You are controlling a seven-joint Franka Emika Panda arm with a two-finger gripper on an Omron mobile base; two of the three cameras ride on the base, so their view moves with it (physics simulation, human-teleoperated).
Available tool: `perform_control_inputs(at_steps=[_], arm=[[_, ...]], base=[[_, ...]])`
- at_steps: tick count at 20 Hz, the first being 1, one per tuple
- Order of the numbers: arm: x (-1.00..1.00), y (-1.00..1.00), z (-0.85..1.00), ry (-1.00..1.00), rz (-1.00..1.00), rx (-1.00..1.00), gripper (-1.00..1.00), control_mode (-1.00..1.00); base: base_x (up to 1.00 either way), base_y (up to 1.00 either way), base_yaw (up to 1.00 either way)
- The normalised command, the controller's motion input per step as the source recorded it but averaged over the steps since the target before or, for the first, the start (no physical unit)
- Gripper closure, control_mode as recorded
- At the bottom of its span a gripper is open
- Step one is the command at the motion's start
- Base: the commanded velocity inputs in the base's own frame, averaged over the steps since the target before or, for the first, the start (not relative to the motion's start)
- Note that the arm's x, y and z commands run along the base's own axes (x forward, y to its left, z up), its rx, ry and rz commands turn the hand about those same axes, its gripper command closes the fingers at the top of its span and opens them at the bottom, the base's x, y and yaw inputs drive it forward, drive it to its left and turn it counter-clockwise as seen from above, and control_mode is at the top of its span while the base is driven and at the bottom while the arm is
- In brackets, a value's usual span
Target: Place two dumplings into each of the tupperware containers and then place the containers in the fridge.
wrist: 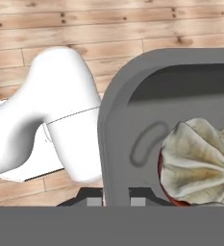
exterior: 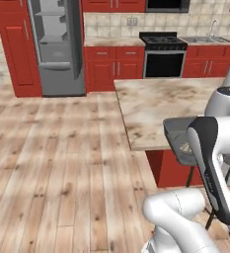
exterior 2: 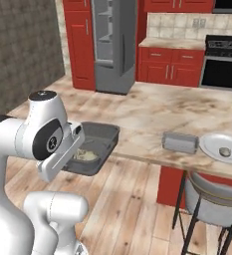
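My gripper (wrist: 117, 201) is shut on the near rim of one grey tupperware container (wrist: 132, 120), which hangs over the wooden floor just past the counter's edge (exterior 2: 95, 144). Pale folded dumplings (wrist: 200, 161) lie inside it (exterior 2: 86, 156). From the left base view the arm hides part of this container (exterior: 177, 136). A second tupperware container (exterior 2: 179, 143) stands on the counter. Beside it, a round white plate (exterior 2: 213, 141) carries one small dumpling (exterior 2: 225, 152). The grey fridge (exterior: 57, 47) stands open at the far wall, its shelves showing (exterior 2: 112, 45).
The marble-topped island counter (exterior: 156, 106) lies to the right, with a grey stool (exterior 2: 212, 204) under its edge. Red cabinets (exterior: 114, 66) and a black stove (exterior: 163, 54) line the back wall. Wooden floor (exterior: 62, 158) stretches toward the fridge.
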Motion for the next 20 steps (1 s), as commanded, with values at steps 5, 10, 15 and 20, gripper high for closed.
perform_control_inputs(at_steps=[5,10,15,20], arm=[[0.00,0.00,0.00,0.00,0.00,0.00,1.00,1.00],[0.00,0.00,0.00,0.00,0.00,0.00,1.00,1.00],[0.00,0.00,0.00,0.00,0.00,0.00,1.00,1.00],[0.00,0.00,0.00,0.00,0.00,0.00,1.00,1.00]], base=[[0.60,1.00,0.00],[1.00,1.00,-0.01],[1.00,1.00,-0.12],[1.00,1.00,-0.17]])
